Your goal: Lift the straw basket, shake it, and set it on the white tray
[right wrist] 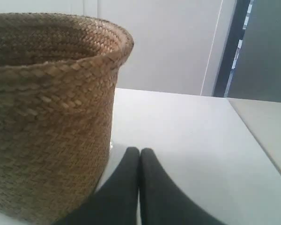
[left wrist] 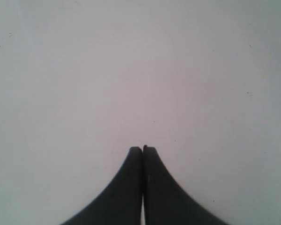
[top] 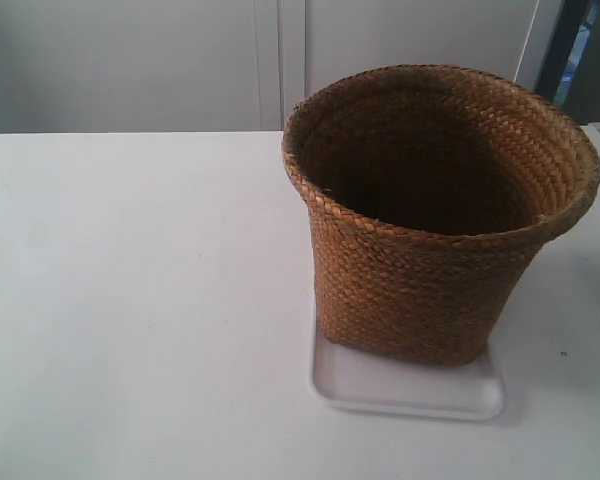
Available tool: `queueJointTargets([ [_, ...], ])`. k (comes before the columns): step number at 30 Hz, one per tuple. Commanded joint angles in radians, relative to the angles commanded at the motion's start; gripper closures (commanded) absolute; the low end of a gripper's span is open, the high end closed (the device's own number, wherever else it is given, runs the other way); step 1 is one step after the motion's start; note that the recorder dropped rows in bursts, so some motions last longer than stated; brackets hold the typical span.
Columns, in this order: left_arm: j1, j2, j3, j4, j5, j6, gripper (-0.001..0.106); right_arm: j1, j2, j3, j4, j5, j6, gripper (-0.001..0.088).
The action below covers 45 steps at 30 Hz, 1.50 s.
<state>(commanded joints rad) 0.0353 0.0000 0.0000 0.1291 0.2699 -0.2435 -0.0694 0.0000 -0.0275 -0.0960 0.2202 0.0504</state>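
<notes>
Backdrop: pale wall panels [top: 130, 60] with several vertical seams rise behind the far edge; a dark upright strip [top: 572, 50] stands at the exterior view's upper right.
Surface: white table [top: 130, 300], matte, its far edge running straight across the exterior view.
Open room: the broad stretch of table at the exterior view's left of the basket shows bare; a narrower band lies on the basket's other side.
Straw basket [top: 420, 280]: upright, brown weave, braided rim flaring wider than the base, inside dark.
Basket position: standing on the white tray [top: 410, 392], base set toward the tray's far side.
Tray edges: a bare white strip shows along the near side with both near rounded corners clear of the basket; a thin sliver shows along the edge at the exterior view's left.
Overhang: the rim spreads out past the tray's outline at both sides.
Left gripper [left wrist: 142, 149]: 2 dark fingers pressed tip to tip, nothing between them, only plain white surface beyond.
Right gripper [right wrist: 139, 151]: 2 fingers likewise pressed together and empty, low over the table just beside the basket's wall; whether it touches the weave cannot be told.
Table edge, right wrist view: the white top ends against a beige surface [right wrist: 267, 126] on the side away from the basket.
Arms in exterior view: neither shows.
</notes>
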Motion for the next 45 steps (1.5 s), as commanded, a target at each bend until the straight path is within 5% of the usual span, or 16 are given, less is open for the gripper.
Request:
queueJointTargets([
  [7, 0.0, 0.0, 0.0, 0.0, 0.0, 0.0, 0.105, 0.0, 0.0, 0.028, -0.009, 0.001, -0.002, 0.0868],
  [12, 0.0, 0.0, 0.0, 0.0, 0.0, 0.0, 0.105, 0.0, 0.0, 0.028, -0.016, 0.129, -0.002, 0.0868],
  [45, 0.0, 0.0, 0.0, 0.0, 0.0, 0.0, 0.105, 0.0, 0.0, 0.028, -0.003, 0.127, 0.008, 0.0868],
])
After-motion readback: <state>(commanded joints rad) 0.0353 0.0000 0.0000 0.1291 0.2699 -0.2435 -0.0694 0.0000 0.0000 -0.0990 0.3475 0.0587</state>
